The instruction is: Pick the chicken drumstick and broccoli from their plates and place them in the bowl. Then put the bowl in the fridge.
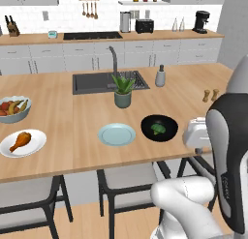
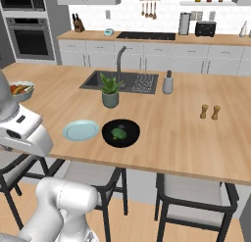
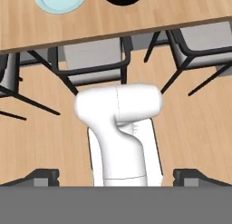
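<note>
Broccoli (image 1: 158,128) already sits in the black bowl (image 1: 169,132), which is near the front edge of the worktop (image 1: 72,117), just right of the empty pale blue-green plate (image 1: 116,135). Same pair in the right base view: broccoli (image 2: 117,133), bowl (image 2: 130,127), plate (image 2: 81,130).

Chicken drumstick (image 1: 20,141) is on the white plate (image 1: 35,141) at the front-left corner of the worktop, well apart from the bowl. Fruit bowl (image 1: 16,114) just behind it, not ours.

Fingers (image 3: 115,177) are released, spread wide, grasping nothing. Hand is pulled back off the front edge, looking down at the floor and chairs; the two tips show at the bottom corners of the hand view. Plate and bowl rims peek in at the top of that view.

My read: the drumstick pick is the step in hand. How to do it well:
- Swing left along the front edge and get above the white plate before descending.
- Line the fingers across the drumstick's thick end, not the narrow bone end; the taper will probably squirt out.
- Come straight down and stop short of the plate so the tips don't push it around.
- Stay clear of the fruit bowl behind.
- Lift high enough to clear the blue-green plate on the way to the bowl, and release low over the bowl beside the broccoli.

Fridge isn't in these views, so that leg comes later.
</note>
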